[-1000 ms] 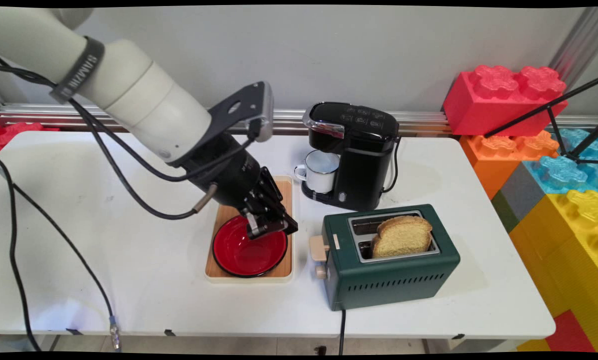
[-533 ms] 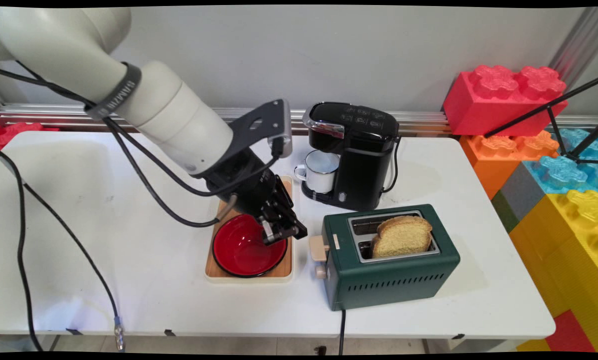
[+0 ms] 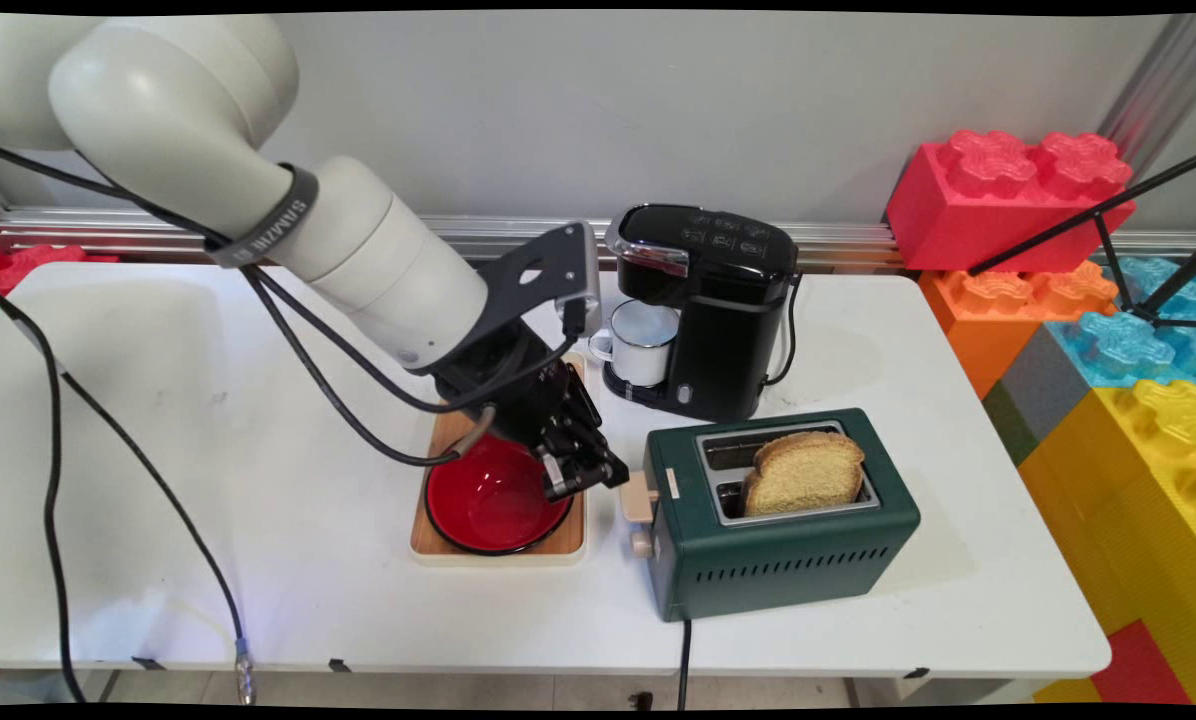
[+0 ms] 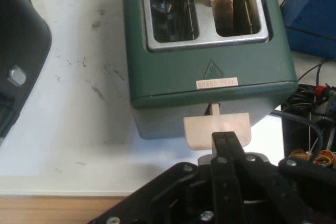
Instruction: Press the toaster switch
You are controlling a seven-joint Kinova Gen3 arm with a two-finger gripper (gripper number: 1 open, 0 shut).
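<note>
Over the last second the gripper (image 3: 590, 478) has travelled from above the red bowl (image 3: 488, 500) toward 3 o'clock, and now sits at the bowl's right rim, just beside the cream lever (image 3: 638, 497) on the green toaster (image 3: 778, 530). In the hand view the fingers (image 4: 227, 150) are together, their joined tip just at the lever (image 4: 217, 129), holding nothing; contact cannot be confirmed. A bread slice (image 3: 803, 470) stands in the toaster's near slot. The bowl sits on a wooden tray (image 3: 436, 438) on the surface (image 3: 258, 500).
</note>
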